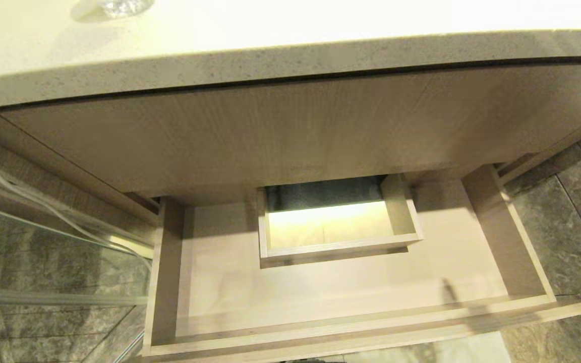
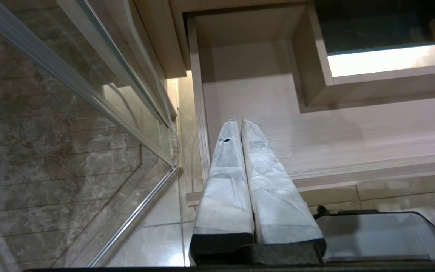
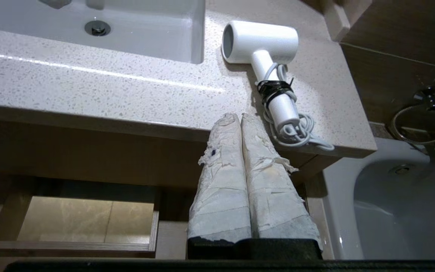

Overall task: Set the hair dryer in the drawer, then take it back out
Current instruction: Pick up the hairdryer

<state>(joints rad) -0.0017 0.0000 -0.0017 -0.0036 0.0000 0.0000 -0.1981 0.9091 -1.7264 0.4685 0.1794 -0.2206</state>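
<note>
1. The hair dryer (image 3: 263, 49) is lying on the tabletop (image 3: 89, 90) above the open, empty drawer (image 1: 502, 237), handle running toward six o'clock.
2. The right claw (image 3: 240, 119), pinched shut and empty, is hovering beside the handle's end, nearer than the left.
3. The left claw (image 2: 236, 122), also shut, is hanging over the drawer.

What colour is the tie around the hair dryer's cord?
Black tie, clearest in the right wrist view.
</note>
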